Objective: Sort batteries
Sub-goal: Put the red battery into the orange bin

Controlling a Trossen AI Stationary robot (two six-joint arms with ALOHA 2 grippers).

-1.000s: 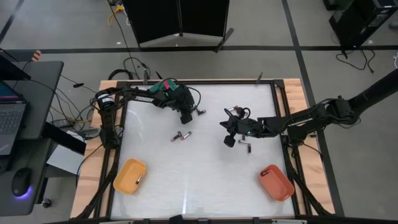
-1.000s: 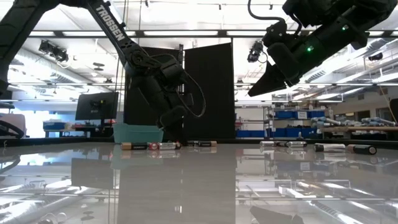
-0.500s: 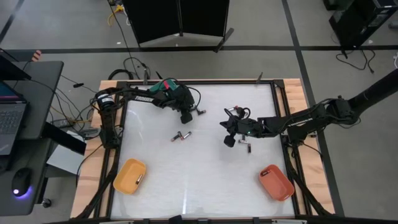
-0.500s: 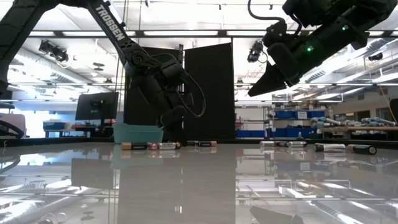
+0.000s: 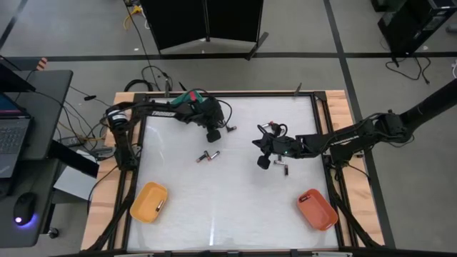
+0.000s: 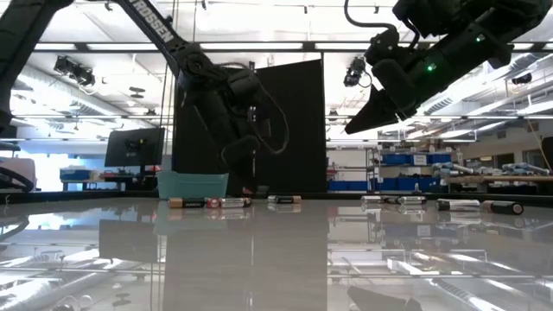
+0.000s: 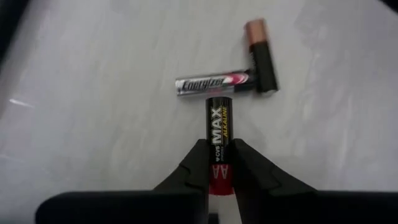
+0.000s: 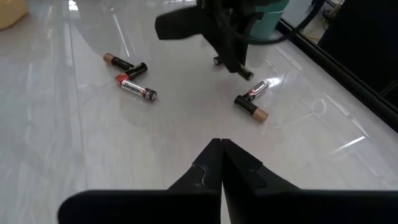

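The white table (image 5: 214, 207) lies under me, an orange bin (image 5: 148, 201) at its near left corner and a red bin (image 5: 317, 209) at its near right. A teal bin (image 6: 192, 184) stands at the far left, behind my left arm.

My left gripper (image 7: 219, 163) is up off the table at the far left, clenched on one AA battery (image 7: 218, 124) — its black body sticks out past my fingertips (image 7: 198, 163). Below it lie two more cells, a silver and red one (image 7: 214, 84) and a black one with a copper end (image 7: 260, 55), touching at one end.

My right gripper (image 8: 221, 148) hangs over the table's middle right, its fingers pressed together on nothing. Past it, a pair of batteries (image 8: 129, 76) lies in a loose V; another pair (image 8: 251, 101) lies farther right.
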